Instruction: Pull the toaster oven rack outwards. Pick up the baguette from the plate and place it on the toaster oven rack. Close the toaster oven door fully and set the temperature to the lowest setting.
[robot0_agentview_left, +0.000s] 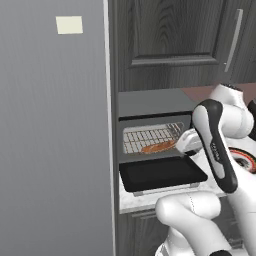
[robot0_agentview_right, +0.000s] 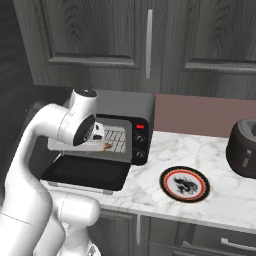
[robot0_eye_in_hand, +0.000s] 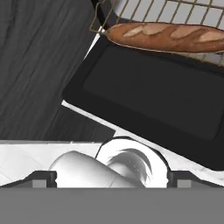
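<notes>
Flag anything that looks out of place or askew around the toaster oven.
Nothing looks spilled or damaged. The baguette lies along the front edge of the toaster oven rack, slightly angled rather than centred. The toaster oven door hangs fully open, flat. The plate sits bare on the counter.

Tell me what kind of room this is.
A kitchen, rendered rather than real: a toaster oven stands on a marble counter under dark wood cabinets, with a baguette on its rack and a plate nearby.
</notes>
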